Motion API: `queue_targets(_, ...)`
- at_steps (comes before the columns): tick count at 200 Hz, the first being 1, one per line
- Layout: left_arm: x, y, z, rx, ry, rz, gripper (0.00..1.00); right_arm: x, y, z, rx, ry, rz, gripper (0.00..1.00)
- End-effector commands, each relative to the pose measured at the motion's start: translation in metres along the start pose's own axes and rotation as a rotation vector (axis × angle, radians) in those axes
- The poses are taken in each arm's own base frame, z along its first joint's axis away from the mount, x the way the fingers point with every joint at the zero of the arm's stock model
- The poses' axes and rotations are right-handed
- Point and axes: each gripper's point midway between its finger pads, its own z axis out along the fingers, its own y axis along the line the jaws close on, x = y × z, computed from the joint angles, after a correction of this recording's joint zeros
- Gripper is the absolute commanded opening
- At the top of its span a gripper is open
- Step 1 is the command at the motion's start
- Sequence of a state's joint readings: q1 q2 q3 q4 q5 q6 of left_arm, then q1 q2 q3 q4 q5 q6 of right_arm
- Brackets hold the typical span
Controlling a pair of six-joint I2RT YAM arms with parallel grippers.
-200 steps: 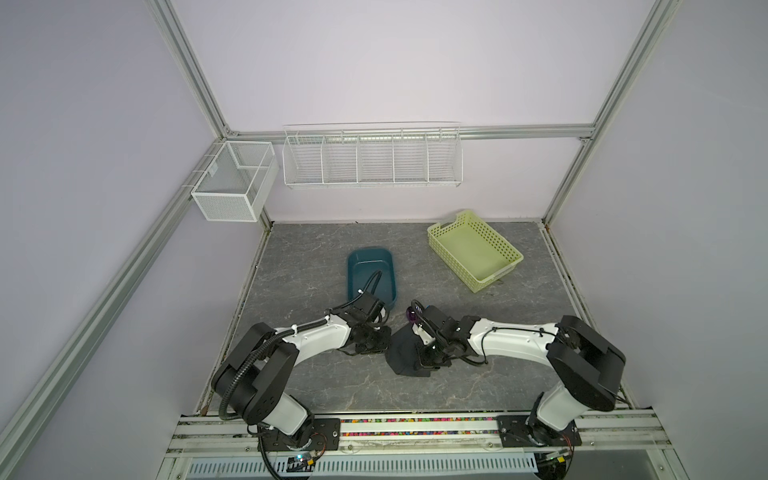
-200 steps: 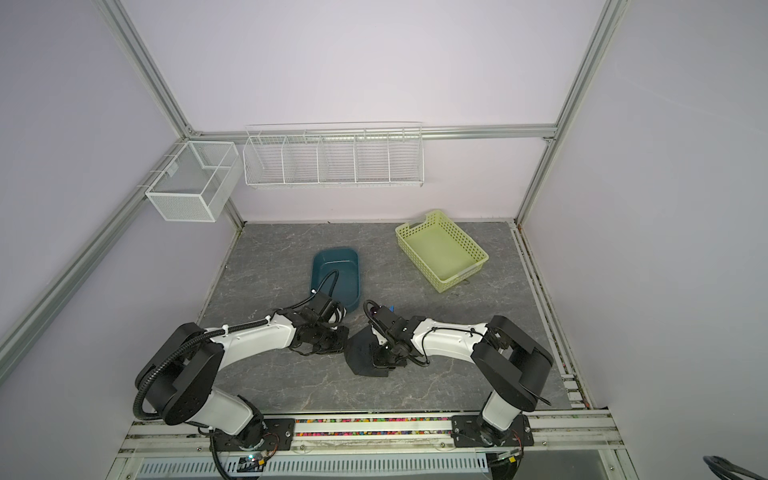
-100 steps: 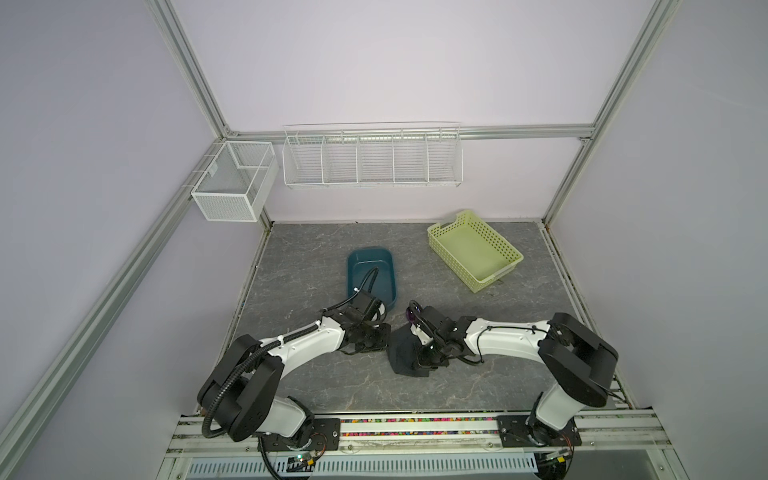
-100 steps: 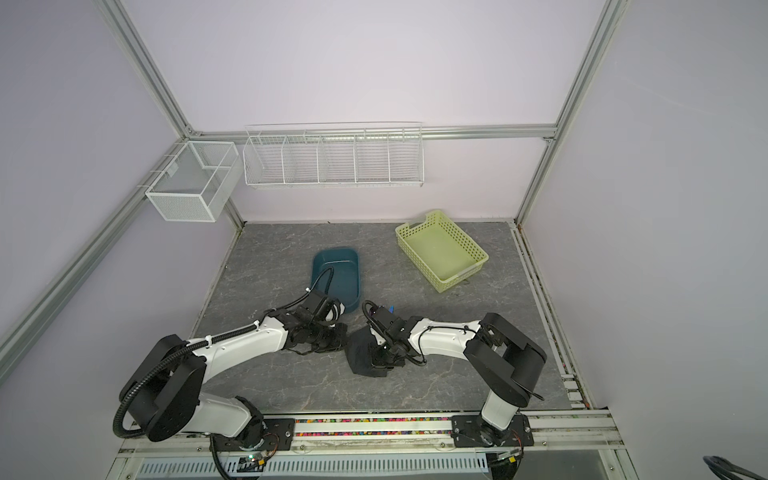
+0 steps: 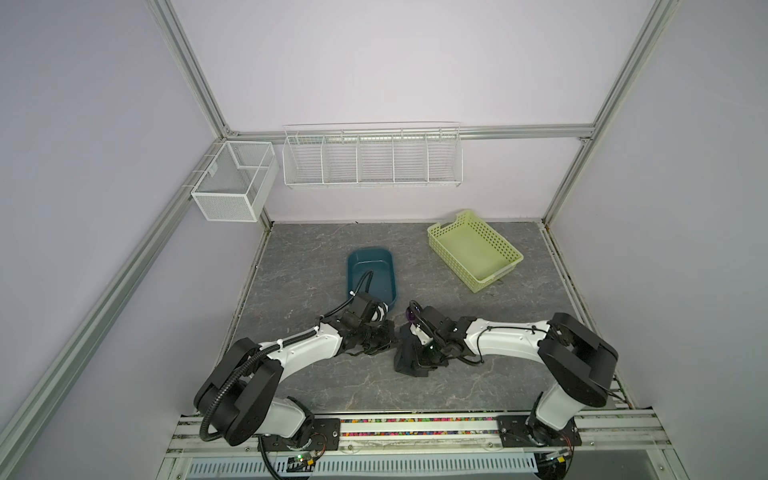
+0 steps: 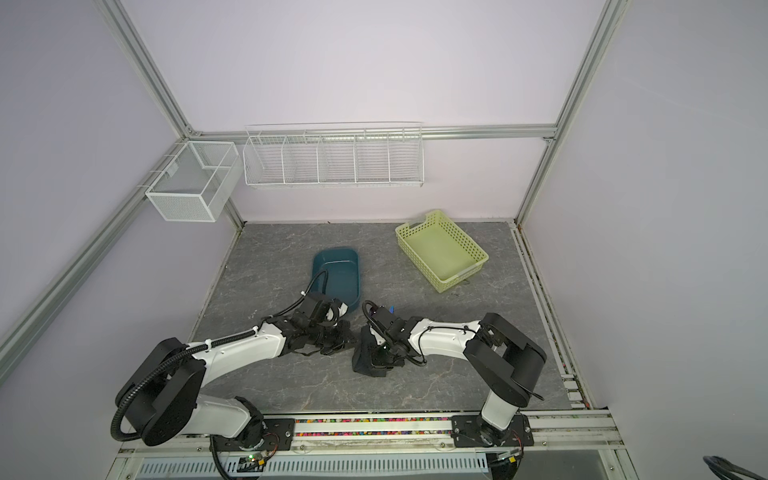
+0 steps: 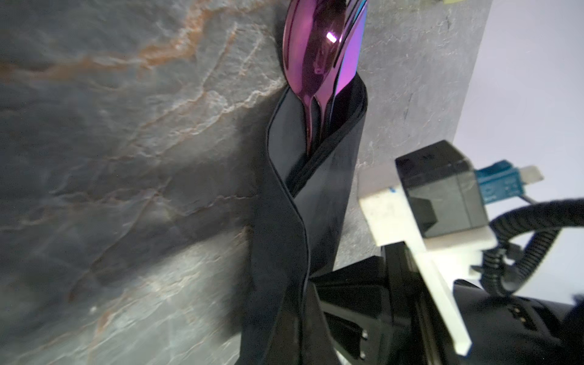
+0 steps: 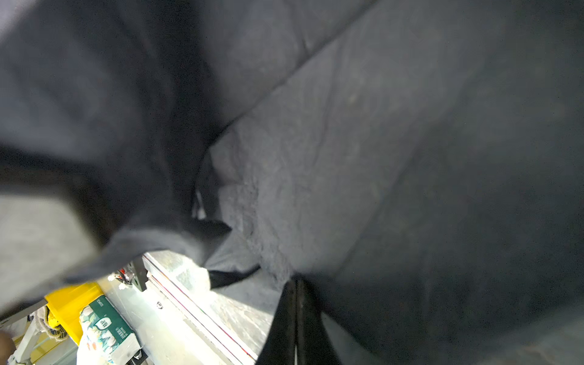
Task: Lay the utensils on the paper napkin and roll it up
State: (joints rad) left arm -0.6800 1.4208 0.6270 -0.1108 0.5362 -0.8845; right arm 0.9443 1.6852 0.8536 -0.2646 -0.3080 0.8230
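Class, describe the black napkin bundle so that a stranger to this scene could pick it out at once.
On the grey marbled table, look at the front middle, nearer than the teal tub. The paper napkin sits there as a dark wrap; unlike anything nearby, it has shiny purple utensils poking out one end.

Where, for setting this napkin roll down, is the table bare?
Bare: left of the teal tub, the front strip between paper napkin and rail, and between basket and right arm. Crowded: the middle, where both arms meet the napkin.

Teal tub (image 5: 380,266), yellow-green basket (image 5: 473,249)
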Motion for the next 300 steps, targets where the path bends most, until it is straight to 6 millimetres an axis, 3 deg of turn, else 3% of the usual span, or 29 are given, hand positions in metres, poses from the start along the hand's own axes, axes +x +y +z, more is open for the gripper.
queue_targets(1,-0.007,-0.022,0.005,0.125,-0.013,-0.068,0.02,0.009,-0.02,0.01,0.058,0.018,0.037,0.07)
queue_targets(140,-0.01,-0.043,0.011,0.19,-0.045,-0.166,0.02,0.012,-0.022,0.01,0.031,-0.001,0.053,0.07)
queue_targets(202,0.001,-0.013,0.018,0.033,-0.022,-0.13,0.02,0.003,-0.004,-0.012,-0.019,-0.066,0.026,0.08)
queue_targets(253,0.002,-0.01,0.02,0.026,-0.014,-0.131,0.02,0.002,0.007,-0.036,-0.075,-0.123,0.033,0.09)
queue_targets(300,0.001,-0.016,0.017,0.032,-0.016,-0.127,0.02,0.011,-0.005,-0.035,-0.106,-0.125,0.095,0.08)
